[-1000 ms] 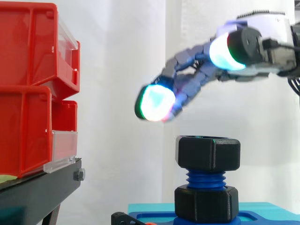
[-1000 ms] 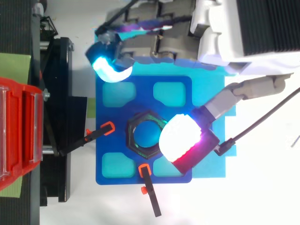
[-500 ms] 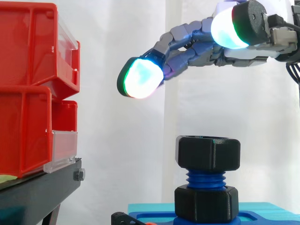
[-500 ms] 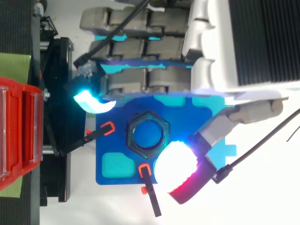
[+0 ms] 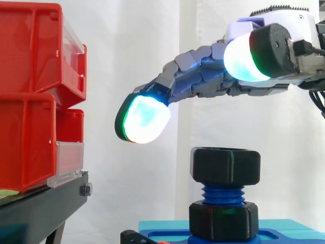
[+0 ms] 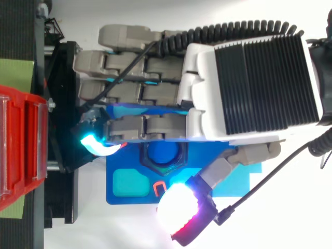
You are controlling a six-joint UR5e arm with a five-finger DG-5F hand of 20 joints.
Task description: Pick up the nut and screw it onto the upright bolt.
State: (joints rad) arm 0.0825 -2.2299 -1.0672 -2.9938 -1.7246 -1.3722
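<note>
A black hex nut (image 5: 226, 166) sits on the top of the upright blue bolt (image 5: 222, 193), with a second black nut (image 5: 222, 219) lower on the thread. From above, the bolt's blue top (image 6: 162, 154) shows inside the nut, partly under my hand (image 6: 244, 91). My hand (image 5: 203, 81) hovers above the nut, apart from it. Its fingers are stretched out to the left with a cyan-green pad (image 5: 143, 119) at their end, and the thumb pad (image 5: 244, 57) stands off to the right. The hand is open and holds nothing.
The bolt stands on a blue fixture plate (image 6: 124, 192) with cut-outs, held by black clamps with orange tips (image 6: 159, 185). Stacked red bins (image 5: 35, 96) on a black stand (image 5: 40, 208) rise at the left, close to the fingertips.
My hand has moved left over the nut, now covering much of it from above. The fingers have straightened from curled and reach farther left and lower; the nut has not moved.
</note>
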